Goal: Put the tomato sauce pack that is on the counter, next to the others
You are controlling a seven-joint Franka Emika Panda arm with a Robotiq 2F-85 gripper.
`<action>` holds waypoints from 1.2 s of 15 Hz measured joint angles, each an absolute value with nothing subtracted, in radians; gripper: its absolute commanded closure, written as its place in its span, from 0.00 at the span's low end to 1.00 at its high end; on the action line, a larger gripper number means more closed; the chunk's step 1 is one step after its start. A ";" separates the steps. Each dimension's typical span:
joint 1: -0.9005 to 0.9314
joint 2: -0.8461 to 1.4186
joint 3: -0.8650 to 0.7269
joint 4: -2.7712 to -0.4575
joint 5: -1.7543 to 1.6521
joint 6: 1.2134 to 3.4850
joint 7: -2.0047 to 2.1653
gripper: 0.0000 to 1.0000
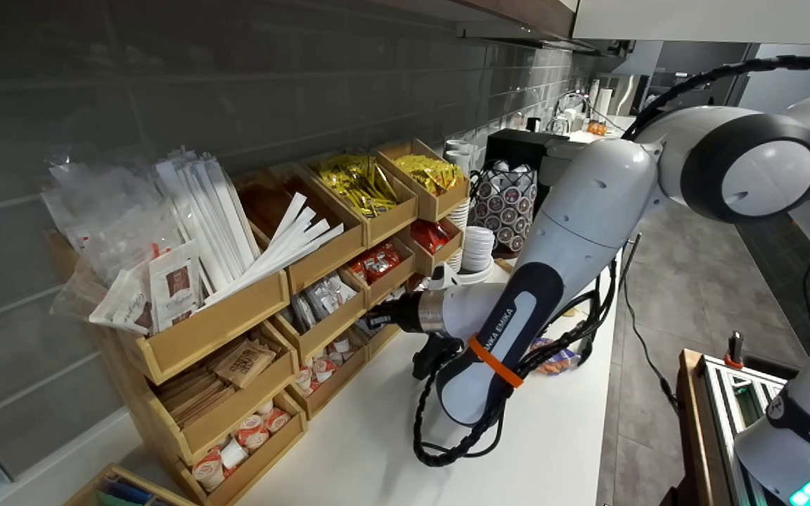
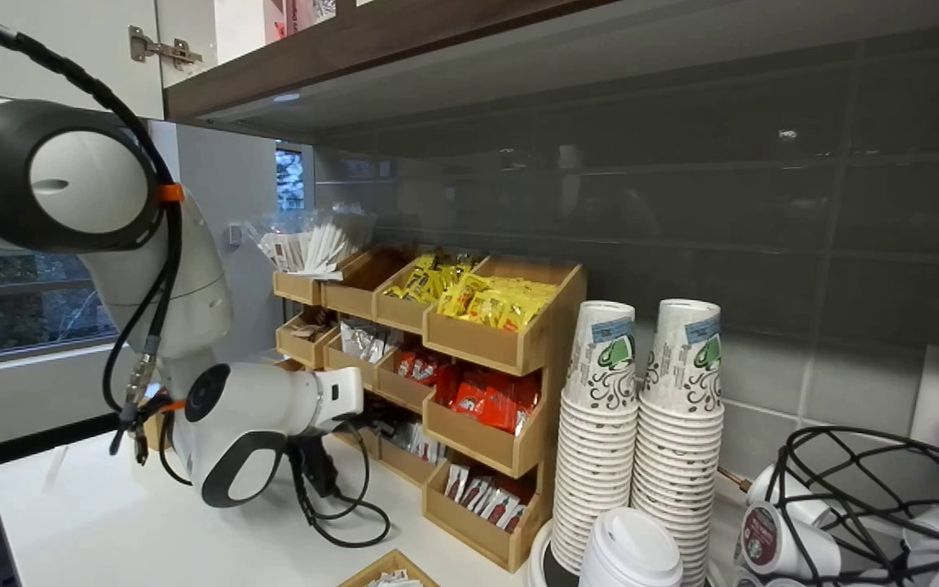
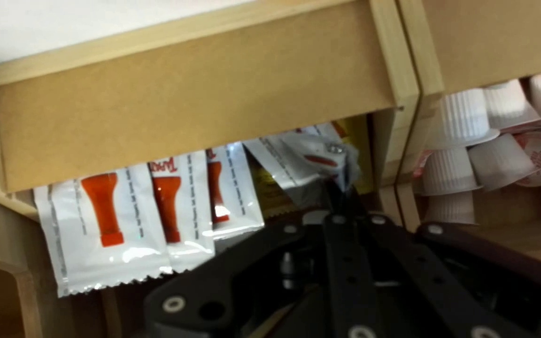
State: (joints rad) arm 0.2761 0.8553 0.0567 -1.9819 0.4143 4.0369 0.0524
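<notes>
I'm holding the tomato sauce pack (image 3: 320, 159) at the mouth of the bin (image 3: 195, 94).
My gripper (image 3: 340, 190), blurred but apparently closed, is pinching one crumpled end, presumably for landing it beside the others (image 3: 186, 211).

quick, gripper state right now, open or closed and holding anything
Gripper: closed, pinching a small white-and-red sachet at its tips.

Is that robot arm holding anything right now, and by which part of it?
Yes, it seems so: the black two-fingered tool appears to pinch a small glossy white sachet with red print by a crumpled edge; exactly which edge is unclear.
</notes>
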 measured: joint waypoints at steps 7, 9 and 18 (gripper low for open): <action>0.277 0.889 0.071 -1.946 0.454 4.077 0.052 1.00; 0.277 0.899 0.073 -1.935 0.459 4.080 0.052 1.00; 0.289 0.930 0.074 -1.886 0.493 4.080 0.023 1.00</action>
